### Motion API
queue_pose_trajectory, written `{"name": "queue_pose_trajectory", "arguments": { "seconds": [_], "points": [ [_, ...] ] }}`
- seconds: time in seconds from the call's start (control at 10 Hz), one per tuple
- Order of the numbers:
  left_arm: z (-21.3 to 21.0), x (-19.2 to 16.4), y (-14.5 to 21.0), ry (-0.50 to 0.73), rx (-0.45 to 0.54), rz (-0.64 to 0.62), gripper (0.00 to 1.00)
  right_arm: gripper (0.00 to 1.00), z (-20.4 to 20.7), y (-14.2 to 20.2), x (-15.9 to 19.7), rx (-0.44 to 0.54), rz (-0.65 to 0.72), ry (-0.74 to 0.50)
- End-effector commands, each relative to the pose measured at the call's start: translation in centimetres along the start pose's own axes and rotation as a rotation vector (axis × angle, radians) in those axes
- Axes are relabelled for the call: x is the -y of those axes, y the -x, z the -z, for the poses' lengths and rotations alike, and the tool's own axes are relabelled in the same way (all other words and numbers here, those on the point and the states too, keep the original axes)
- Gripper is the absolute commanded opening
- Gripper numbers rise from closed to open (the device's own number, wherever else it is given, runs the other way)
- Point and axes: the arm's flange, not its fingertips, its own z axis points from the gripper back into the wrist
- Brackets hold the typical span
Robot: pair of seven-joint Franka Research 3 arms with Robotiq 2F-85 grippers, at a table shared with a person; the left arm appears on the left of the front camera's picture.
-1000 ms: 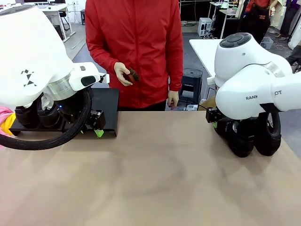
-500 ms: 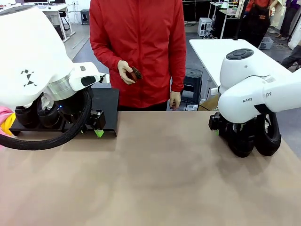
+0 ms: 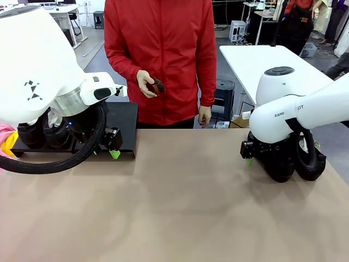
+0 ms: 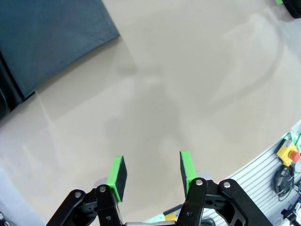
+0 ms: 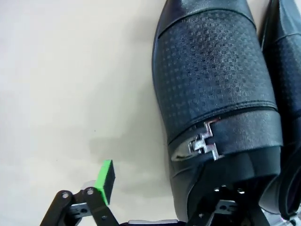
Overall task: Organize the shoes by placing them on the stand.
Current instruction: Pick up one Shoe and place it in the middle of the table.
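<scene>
The right arm (image 3: 294, 112) has sunk lower over the table (image 3: 180, 207). That brings the right end effector (image 3: 251, 155) down onto the two shoes (image 3: 294, 164) standing together at the table's right side, well apart from the stand (image 3: 122, 117) at far left. The stand already carries other shoes (image 3: 32, 134). In the right wrist view one green pad (image 5: 106, 176) sits outside the nearer shoe (image 5: 211, 80), clear of its wall. The other finger is hidden at the shoe's opening. The jaws are wide and not yet gripping, though a grasp looks imminent. The left end effector (image 4: 153, 172) hangs part-open and empty above bare table. The person's hand (image 3: 144, 83) holds a small brush (image 3: 157, 85).
</scene>
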Motion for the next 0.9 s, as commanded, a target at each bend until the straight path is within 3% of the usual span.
{"name": "queue_pose_trajectory", "arguments": {
  "seconds": [0.0, 0.2, 0.3, 0.8],
  "points": [
    [-0.3, -0.1, 0.1, 0.001, -0.004, -0.008, 0.61, 0.51, -0.1, -0.9, 0.7, 0.005, -0.011, -0.033],
    [-0.3, -0.1, 0.1, 0.001, -0.004, -0.008, 0.61, 0.12, 0.1, -0.9, 0.9, 0.006, 0.002, -0.040],
    [-0.3, -0.1, 0.1, 0.001, -0.004, -0.008, 0.61, 0.00, 0.0, -0.9, 1.0, 0.009, 0.008, -0.042],
    [-0.3, -0.1, 0.1, 0.001, -0.004, -0.008, 0.61, 0.00, -0.6, -0.9, 2.0, 0.014, 0.026, -0.048]
  ]
}}
